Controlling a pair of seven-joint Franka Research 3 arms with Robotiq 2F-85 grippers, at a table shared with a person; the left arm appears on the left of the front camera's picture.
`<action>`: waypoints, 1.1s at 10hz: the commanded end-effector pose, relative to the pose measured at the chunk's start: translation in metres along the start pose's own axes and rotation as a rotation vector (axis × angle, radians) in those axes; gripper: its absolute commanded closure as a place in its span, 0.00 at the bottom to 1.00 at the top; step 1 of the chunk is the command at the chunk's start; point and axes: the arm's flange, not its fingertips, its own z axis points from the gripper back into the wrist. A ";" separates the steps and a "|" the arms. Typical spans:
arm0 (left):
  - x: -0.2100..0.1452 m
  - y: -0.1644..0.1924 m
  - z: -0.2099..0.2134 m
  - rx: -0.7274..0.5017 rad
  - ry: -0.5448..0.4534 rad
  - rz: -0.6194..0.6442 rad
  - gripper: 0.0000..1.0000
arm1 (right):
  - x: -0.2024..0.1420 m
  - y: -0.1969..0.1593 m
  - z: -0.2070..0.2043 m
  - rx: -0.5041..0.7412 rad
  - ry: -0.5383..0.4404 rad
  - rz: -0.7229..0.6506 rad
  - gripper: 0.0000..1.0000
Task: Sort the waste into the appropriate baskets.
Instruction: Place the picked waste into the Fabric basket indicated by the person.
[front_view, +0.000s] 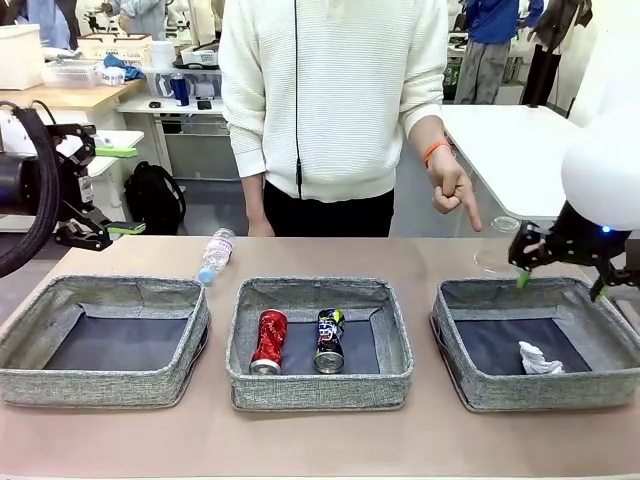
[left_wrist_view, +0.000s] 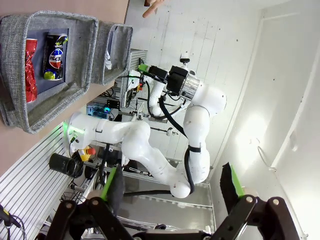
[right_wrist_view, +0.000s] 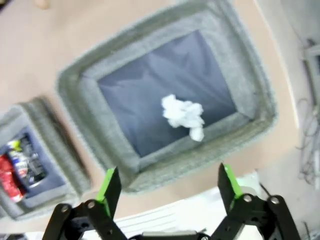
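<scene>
Three grey baskets stand in a row. The left basket (front_view: 100, 385) holds nothing. The middle basket (front_view: 320, 388) holds a red can (front_view: 269, 340) and a dark multicoloured can (front_view: 329, 340). A white paper wad (front_view: 540, 358) lies in the right basket (front_view: 540, 392). My right gripper (front_view: 560, 285) hovers open over that basket's far edge, the wad (right_wrist_view: 184, 115) below it. A clear cup (front_view: 497, 245) stands behind the right basket. The clear bottle (front_view: 214, 255) lies behind the left basket. My left gripper (front_view: 120, 190) hangs open off the table's left.
A person stands at the far side, one hand (front_view: 455, 195) pointing down toward the cup. Open tabletop runs in front of the baskets. In the left wrist view my left gripper (left_wrist_view: 172, 190) points sideways at the right arm (left_wrist_view: 195, 95).
</scene>
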 end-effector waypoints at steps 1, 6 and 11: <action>-0.002 -0.003 -0.002 -0.022 0.002 -0.003 0.00 | -0.018 -0.007 0.002 0.370 -0.054 0.066 0.00; -0.002 -0.003 -0.002 -0.022 0.002 -0.003 0.00 | -0.004 -0.042 0.005 1.465 0.192 -0.094 0.00; -0.002 -0.003 -0.002 -0.022 0.002 -0.003 0.00 | -0.029 -0.081 -0.059 1.475 0.484 0.054 0.00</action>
